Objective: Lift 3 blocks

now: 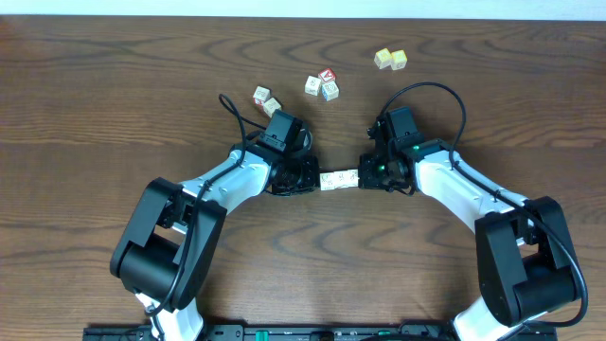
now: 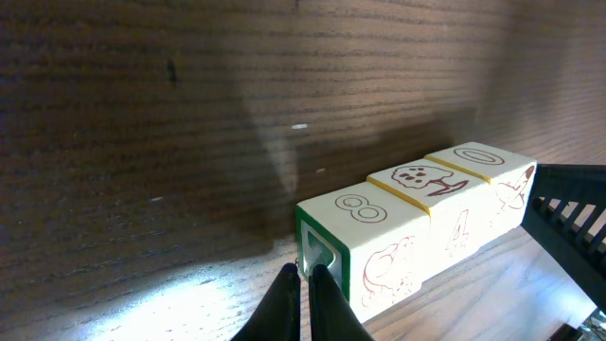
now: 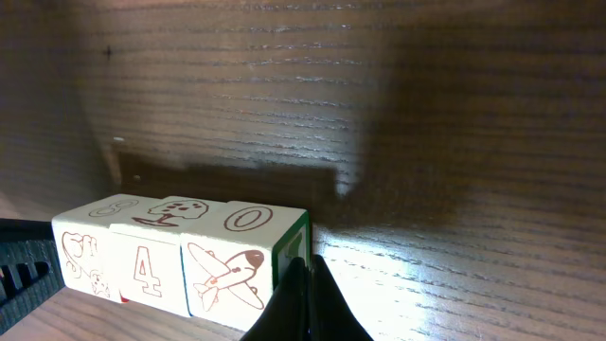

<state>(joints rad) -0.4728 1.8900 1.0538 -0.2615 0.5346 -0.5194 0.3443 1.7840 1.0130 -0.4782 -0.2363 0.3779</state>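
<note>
Three blocks [image 1: 338,178] in one row, middle of surface [image 1: 114,85], long way running 9 to 3 o'clock. Left pincer [image 1: 317,181] at 9 end, right pincer [image 1: 360,177] at 3 end. Both pressed together, tips pushing on row ends. Both arms equally near.

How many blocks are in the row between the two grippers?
3. The block marked 8 touches the left gripper, the block marked 0 touches the right gripper, and the third block sits between them. None seems hidden.
</note>
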